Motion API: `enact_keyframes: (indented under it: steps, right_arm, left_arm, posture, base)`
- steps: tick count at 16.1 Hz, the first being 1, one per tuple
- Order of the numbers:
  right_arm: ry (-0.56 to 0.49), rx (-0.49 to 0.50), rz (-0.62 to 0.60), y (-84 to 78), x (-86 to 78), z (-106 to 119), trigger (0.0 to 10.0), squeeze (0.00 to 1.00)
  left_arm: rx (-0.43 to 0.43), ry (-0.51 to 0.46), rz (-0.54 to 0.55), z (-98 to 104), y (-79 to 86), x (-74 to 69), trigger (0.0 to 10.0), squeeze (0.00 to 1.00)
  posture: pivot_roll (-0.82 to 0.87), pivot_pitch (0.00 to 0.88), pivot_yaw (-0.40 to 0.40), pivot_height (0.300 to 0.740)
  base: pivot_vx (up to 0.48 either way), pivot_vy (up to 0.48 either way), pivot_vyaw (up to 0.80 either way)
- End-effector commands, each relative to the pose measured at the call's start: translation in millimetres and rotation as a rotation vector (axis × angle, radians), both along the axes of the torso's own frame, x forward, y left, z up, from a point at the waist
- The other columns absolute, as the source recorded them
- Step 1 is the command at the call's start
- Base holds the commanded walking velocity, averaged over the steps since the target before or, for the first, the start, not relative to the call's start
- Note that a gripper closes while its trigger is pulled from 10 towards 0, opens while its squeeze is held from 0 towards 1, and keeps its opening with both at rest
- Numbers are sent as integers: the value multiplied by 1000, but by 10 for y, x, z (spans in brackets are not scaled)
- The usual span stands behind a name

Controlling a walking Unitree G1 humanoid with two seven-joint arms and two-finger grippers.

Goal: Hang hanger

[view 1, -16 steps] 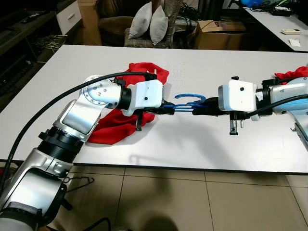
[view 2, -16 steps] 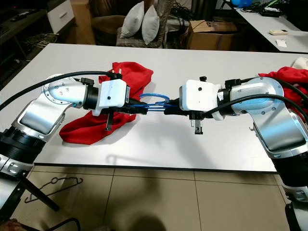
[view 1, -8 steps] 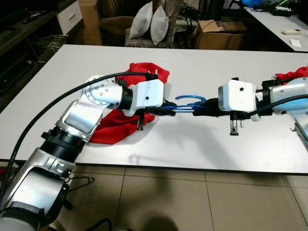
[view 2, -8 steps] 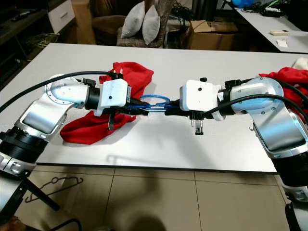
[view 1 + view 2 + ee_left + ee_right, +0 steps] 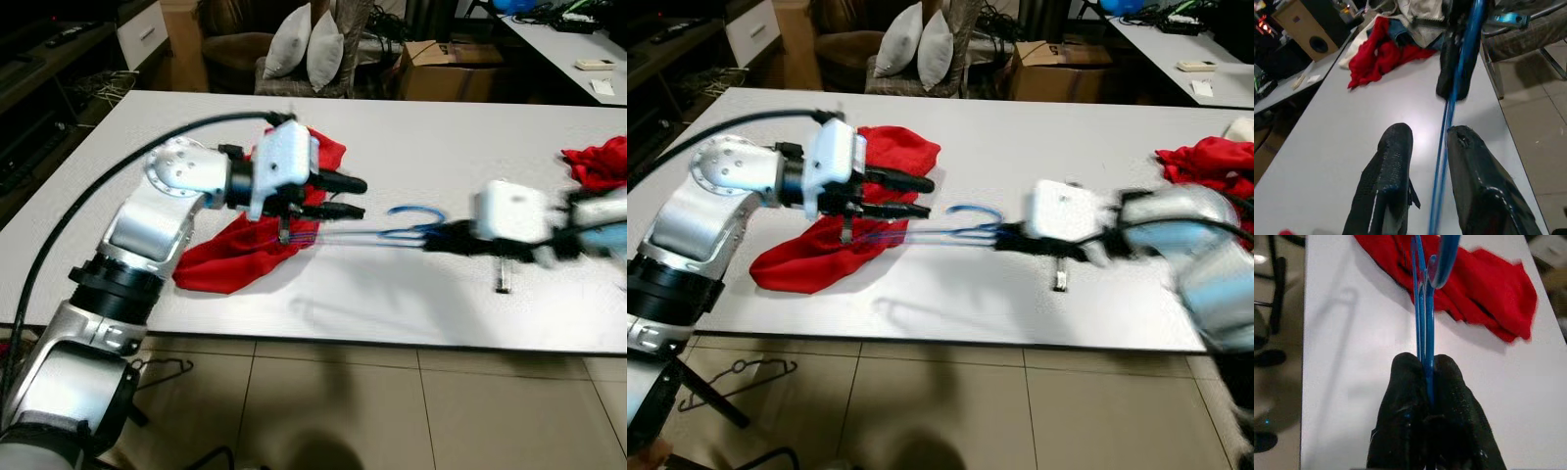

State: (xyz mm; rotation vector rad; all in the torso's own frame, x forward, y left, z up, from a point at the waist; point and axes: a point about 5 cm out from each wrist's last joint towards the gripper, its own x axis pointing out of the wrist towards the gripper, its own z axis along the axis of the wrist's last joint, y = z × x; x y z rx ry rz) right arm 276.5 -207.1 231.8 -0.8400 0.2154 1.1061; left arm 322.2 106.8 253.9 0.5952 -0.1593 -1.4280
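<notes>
Right gripper [image 5: 1425, 382] pinches blue hanger [image 5: 950, 231] at hook end; long axis runs toward left gripper [image 5: 343, 196], spread, above red cloth [image 5: 235, 255] on desk [image 5: 411, 137].

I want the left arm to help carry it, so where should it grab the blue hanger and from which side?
Grip the blue hanger on its thin straight wires near the red cloth, coming from the robot's left. The right tool already pinches the hook end, and the wires already pass below the open left tool's fingers.

White table [image 5: 460, 137], tiled floor [image 5: 392, 401], pillows [image 5: 306, 47] behind.
</notes>
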Motion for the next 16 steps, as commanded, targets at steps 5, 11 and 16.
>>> enact_keyframes:
  steps: [5, 11, 16]
  right_arm:
    - [-79, 285, -460, -314, -370, -259, 0, 0]
    - [-126, 627, -1043, -55, -594, -681, 10000, 0]
    - [-269, 580, -1156, 61, -578, -744, 10000, 0]
  left_arm:
    - [-180, 53, 369, -336, 349, 90, 10000, 0]
    - [-439, 251, 894, -883, 350, -10, 10000, 0]
    - [-435, 230, 1007, -1053, 220, -129, 10000, 0]
  posture:
    - [-66, 0, 38, 740]
    - [-109, 0, 60, 740]
    - [-111, 0, 56, 740]
  base:
    - [0, 0, 0]
    - [0, 0, 0]
    - [0, -257, 0]
